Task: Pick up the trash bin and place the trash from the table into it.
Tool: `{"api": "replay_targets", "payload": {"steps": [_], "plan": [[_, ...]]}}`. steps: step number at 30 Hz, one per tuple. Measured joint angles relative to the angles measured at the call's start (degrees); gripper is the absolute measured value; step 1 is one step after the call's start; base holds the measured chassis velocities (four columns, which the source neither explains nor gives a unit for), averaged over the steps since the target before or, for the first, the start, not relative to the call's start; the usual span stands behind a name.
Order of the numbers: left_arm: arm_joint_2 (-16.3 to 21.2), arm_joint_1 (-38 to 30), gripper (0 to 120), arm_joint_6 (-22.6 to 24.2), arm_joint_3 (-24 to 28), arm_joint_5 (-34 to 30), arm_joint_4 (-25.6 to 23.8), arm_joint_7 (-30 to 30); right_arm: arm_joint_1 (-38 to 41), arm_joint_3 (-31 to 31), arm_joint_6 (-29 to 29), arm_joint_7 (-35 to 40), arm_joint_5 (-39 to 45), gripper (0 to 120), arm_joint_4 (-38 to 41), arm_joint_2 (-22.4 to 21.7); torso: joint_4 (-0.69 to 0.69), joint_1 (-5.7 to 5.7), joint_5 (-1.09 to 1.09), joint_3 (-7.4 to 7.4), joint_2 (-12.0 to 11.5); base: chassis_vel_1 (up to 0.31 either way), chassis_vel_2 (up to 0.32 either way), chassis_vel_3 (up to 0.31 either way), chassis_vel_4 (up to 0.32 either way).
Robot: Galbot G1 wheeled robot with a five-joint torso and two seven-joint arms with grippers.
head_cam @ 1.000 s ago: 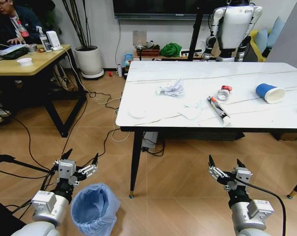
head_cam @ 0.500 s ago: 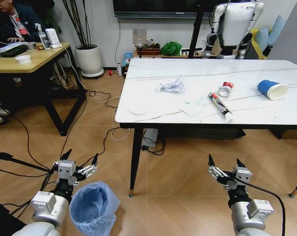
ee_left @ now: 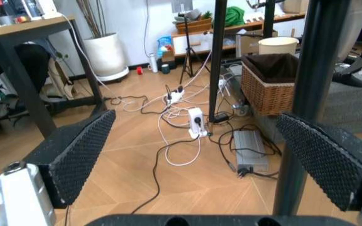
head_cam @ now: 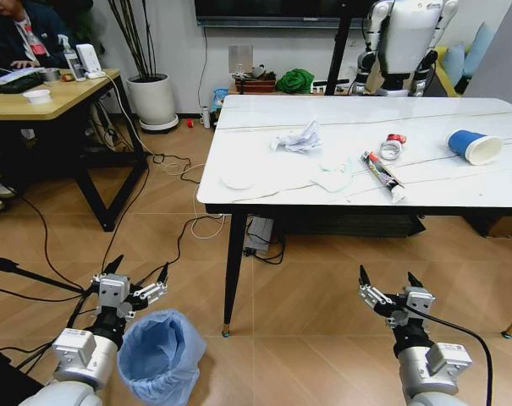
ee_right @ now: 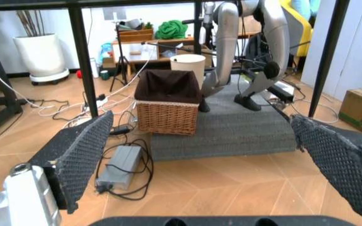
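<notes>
The job is at its start. The left gripper (head_cam: 138,282), wide open, sits low left, just beside the trash bin (head_cam: 161,355). It needs to grab the rim. The right gripper (head_cam: 389,288), low right, is wide open too.

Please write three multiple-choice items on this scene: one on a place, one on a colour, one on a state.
1. Where is the trash bin?
A. on the floor by the left gripper
B. on the table
C. under the wooden desk

2. What colour is the paper cup outside?
A. yellow
B. green
C. blue

3. How is the right gripper?
A. shut on the cup
B. open and empty
C. shut on a wrapper

Answers: 1 A, it stands on the floor beside that gripper; 2 C, blue outside, white inside; 3 B, its fingers are spread, holding nothing, below the table.
</notes>
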Motion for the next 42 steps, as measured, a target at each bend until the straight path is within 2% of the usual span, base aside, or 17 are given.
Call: {"api": "replay_targets", "payload": {"steps": [42], "plan": [[0.24, 0.65, 100, -0.4, 0.26, 0.58, -0.41, 0.13, -0.33, -0.23, 0.61, 0.11, -0.42, 100, -0.25, 0.57, 0.0, -3.57, 0.0, -6.01, -9.58, 0.0, 0.0, 0.0, 0.0]]}}
